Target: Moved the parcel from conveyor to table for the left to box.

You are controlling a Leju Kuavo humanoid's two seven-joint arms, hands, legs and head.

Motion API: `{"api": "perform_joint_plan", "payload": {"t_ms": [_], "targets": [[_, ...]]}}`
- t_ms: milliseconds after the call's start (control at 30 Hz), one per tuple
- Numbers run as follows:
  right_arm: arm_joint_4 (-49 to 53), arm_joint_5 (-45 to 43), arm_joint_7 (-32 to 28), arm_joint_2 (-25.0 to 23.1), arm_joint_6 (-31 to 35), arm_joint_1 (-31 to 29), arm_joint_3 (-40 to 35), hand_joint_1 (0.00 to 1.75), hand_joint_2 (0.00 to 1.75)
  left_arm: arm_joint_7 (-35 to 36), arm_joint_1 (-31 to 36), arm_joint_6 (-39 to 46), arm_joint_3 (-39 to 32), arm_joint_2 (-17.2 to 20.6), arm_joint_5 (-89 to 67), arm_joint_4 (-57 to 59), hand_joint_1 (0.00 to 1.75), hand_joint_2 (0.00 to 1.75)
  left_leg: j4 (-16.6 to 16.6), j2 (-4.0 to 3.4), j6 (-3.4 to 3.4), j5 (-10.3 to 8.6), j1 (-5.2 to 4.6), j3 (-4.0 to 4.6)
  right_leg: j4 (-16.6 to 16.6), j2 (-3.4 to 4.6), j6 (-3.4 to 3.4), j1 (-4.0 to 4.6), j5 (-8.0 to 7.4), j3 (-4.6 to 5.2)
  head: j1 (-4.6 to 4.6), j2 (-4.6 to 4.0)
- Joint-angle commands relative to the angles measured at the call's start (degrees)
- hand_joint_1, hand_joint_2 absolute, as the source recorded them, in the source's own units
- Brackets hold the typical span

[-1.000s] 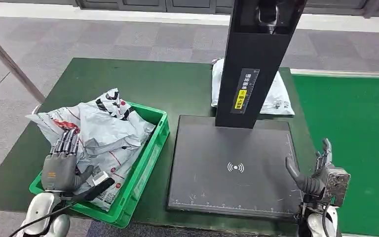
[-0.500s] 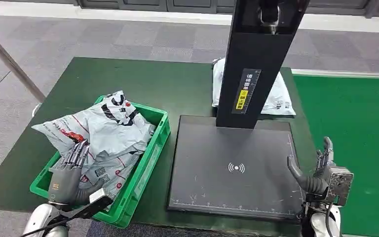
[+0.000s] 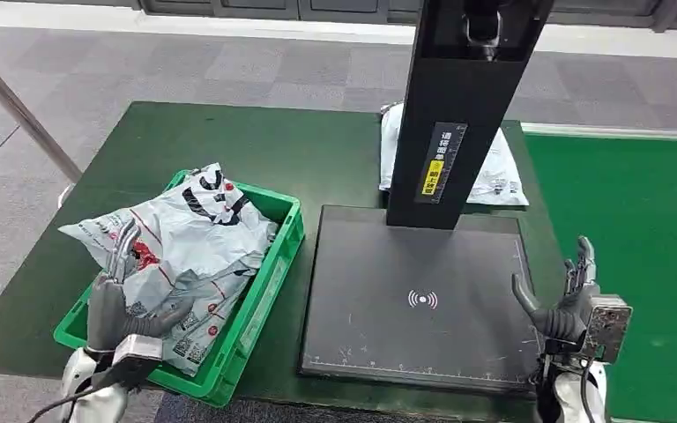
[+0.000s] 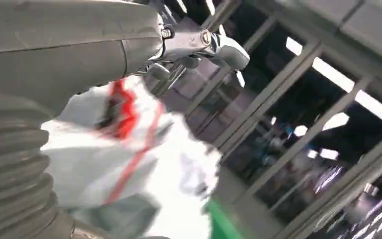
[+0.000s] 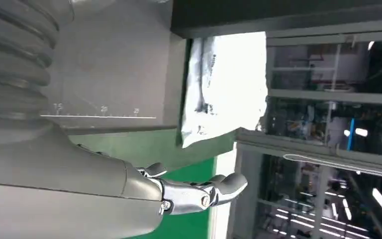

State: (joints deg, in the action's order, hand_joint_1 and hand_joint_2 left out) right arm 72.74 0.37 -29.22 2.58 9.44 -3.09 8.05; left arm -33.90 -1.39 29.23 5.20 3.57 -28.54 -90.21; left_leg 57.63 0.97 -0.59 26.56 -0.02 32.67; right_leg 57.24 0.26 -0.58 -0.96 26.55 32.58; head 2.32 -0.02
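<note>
Two silver arms entered from the near edge of a dark green desk (image 3: 229,150). The left hand (image 3: 115,295) lay at the near left, its fingers (image 3: 123,251) extended over the crumpled grey-and-white plastic mailer bags (image 3: 185,233) heaped in a green plastic crate (image 3: 260,300); those fingers gripped no bag, and the left wrist view showed only a blurred white bag with red print (image 4: 129,144) beside the hand (image 4: 179,45). The crate stood on the left part of the desk, its near corner at the desk's edge. The right hand (image 3: 569,295) hovered at the near right corner of a flat black scanner platform (image 3: 405,291), its fingers spread and upright, holding nothing. A tall black post (image 3: 458,106) with a yellow-and-white label rose from the far side of the platform. One white plastic parcel (image 3: 498,172) lay flat on the desk just behind that post, partly hidden by it; in the right wrist view the same parcel (image 5: 229,84) lay past the platform's far edge, apart from the right hand (image 5: 194,191). A bright green conveyor surface (image 3: 643,264) ran along the right side of the desk.
</note>
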Motion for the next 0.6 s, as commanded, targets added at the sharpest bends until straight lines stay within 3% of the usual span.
{"api": "perform_joint_plan", "payload": {"t_ms": [33,100,500,600], "targets": [[-5.32,0.04,-0.43,-3.16,3.57,-4.39,-7.37,0.0,1.75,3.97,20.2,10.77,3.68,-10.97,-0.71,15.67,0.0,1.75,0.01,0.16,0.06,-0.17,0.04,0.13,-0.04,-0.23,0.01,0.05,-0.11,0.02,-0.02,0.0],[-6.09,0.39,-0.48,-3.82,4.26,-5.04,-8.28,0.0,1.75,3.39,23.5,10.77,2.03,-12.47,-0.8,19.57,0.0,1.75,-0.06,0.07,0.03,-0.32,0.07,0.19,-0.13,-0.19,0.04,0.08,-0.27,0.04,0.0,0.0],[-5.94,0.39,-0.47,-3.65,4.23,-4.94,-8.33,0.0,1.75,2.72,23.17,10.77,1.8,-12.53,-0.6,19.69,0.0,1.75,0.0,-0.09,-0.02,-0.19,0.06,0.12,-0.04,0.04,0.05,0.07,-0.26,0.09,-0.02,0.0],[-5.91,-0.61,-0.52,-4.08,3.37,-5.19,-8.96,0.0,1.75,2.68,25.27,7.17,6.95,-12.06,4.6,22.4,0.0,1.75,-0.01,-0.03,-0.01,-0.21,0.02,0.19,-0.02,-0.01,0.04,0.03,-0.24,0.15,-0.02,0.0]]}}
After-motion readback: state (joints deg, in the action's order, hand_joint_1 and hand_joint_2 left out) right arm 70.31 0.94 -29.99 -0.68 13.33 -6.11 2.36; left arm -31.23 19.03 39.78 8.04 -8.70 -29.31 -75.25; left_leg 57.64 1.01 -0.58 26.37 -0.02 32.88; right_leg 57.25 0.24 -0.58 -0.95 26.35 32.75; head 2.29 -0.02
